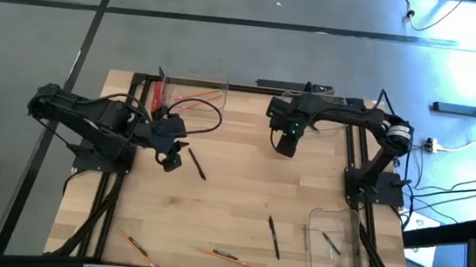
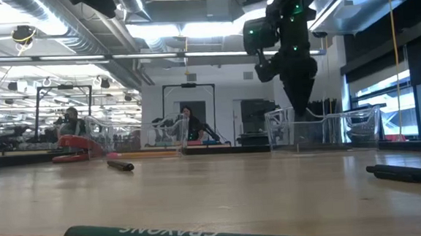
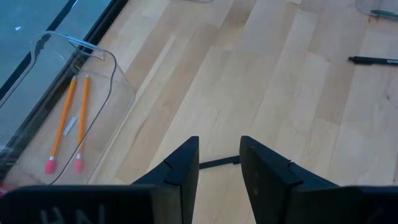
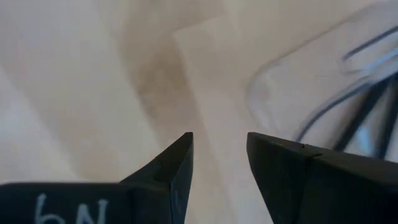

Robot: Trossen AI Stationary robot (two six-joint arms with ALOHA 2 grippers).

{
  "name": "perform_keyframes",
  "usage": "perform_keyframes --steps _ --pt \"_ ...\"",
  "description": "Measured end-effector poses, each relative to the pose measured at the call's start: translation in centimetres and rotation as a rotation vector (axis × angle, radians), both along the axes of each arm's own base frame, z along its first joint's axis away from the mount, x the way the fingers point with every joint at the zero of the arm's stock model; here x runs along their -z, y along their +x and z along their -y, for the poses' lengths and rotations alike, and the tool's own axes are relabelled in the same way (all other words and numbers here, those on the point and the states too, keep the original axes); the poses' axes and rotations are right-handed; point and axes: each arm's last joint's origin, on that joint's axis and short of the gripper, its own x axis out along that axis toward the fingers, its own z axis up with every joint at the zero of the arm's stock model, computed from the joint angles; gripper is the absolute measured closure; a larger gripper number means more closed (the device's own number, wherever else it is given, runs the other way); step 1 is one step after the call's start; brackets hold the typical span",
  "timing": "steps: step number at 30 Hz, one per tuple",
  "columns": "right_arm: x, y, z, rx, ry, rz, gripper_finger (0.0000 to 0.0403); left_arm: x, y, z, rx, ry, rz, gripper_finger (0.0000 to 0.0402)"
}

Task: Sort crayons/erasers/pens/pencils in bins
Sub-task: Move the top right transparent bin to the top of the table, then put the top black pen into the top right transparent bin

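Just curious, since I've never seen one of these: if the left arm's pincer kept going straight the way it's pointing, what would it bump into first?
Probably the black pen lying on the table: it shows right in the gap of the open left pincer. How far below it lies is hard to judge.

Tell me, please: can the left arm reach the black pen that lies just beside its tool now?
Probably yes. The left tool hangs open close to the black pen, and in the left wrist view the pen shows through the gap between the fingers. Only bare table lies around it; nothing blocks the way.
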Motion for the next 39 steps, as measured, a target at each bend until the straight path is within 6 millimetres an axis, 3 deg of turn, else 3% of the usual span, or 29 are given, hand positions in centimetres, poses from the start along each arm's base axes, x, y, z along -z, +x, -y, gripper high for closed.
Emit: perform_keyframes --steps 7,13,20,28,34,39 --pt "-0.1 0.4 0.7 -0.025 -0.183 -0.005 0.0250 0.0 0.0 0.0 0.000 0.000 -0.001 0.0292" --pt "-1.0 0.5 -0.2 0.050 -0.115 0.043 0.0250 0.1 -0.2 -0.4 -0.060 -0.019 -0.008 0.0292" --pt "-5.7 -0.4 -5.8 0.062 -0.111 0.218 0.0250 2.8 -0.3 -0.4 -0.165 -0.078 -0.066 0.0292" --pt "-11.0 -4.1 -13.7 0.070 -0.016 0.456 0.0250 6.4 0.6 0.9 -0.239 -0.246 0.002 0.0292" --pt "-12.0 -5.7 -19.4 -0.067 0.055 0.542 0.0250 6.9 1.9 3.4 -0.139 -0.316 0.211 0.0292" --pt "-11.9 -6.6 -22.0 -0.129 -0.002 0.567 0.0250 7.0 2.1 4.6 -0.211 -0.319 0.303 0.0292"
